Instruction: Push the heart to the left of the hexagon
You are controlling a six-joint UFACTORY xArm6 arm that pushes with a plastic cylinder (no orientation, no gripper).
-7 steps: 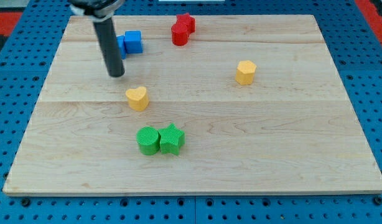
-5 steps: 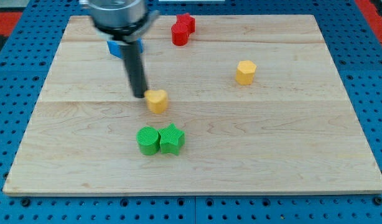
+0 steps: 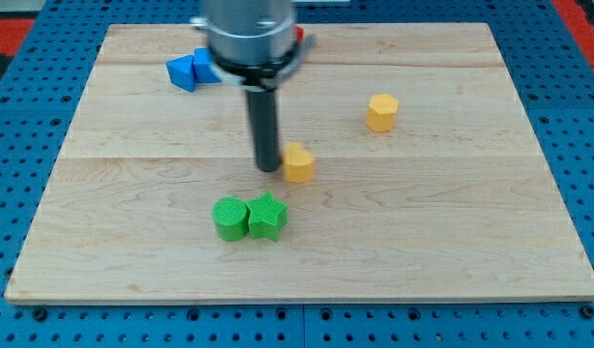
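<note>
The yellow heart [image 3: 298,163] lies near the board's middle. My tip [image 3: 268,165] touches the heart's left side. The yellow hexagon [image 3: 381,112] stands up and to the right of the heart, with a clear gap between them. The rod rises from the tip toward the view's top and hides most of the red blocks behind the arm.
A green cylinder [image 3: 229,217] and a green star [image 3: 267,216] sit side by side below the heart. Two blue blocks [image 3: 188,70] lie at the upper left. A bit of a red block [image 3: 299,34] shows beside the arm. The wooden board [image 3: 471,242] rests on a blue pegboard.
My tip swept from the upper left down and right, met the yellow heart and pushed it to the right, toward the hexagon. The other blocks have not moved.
</note>
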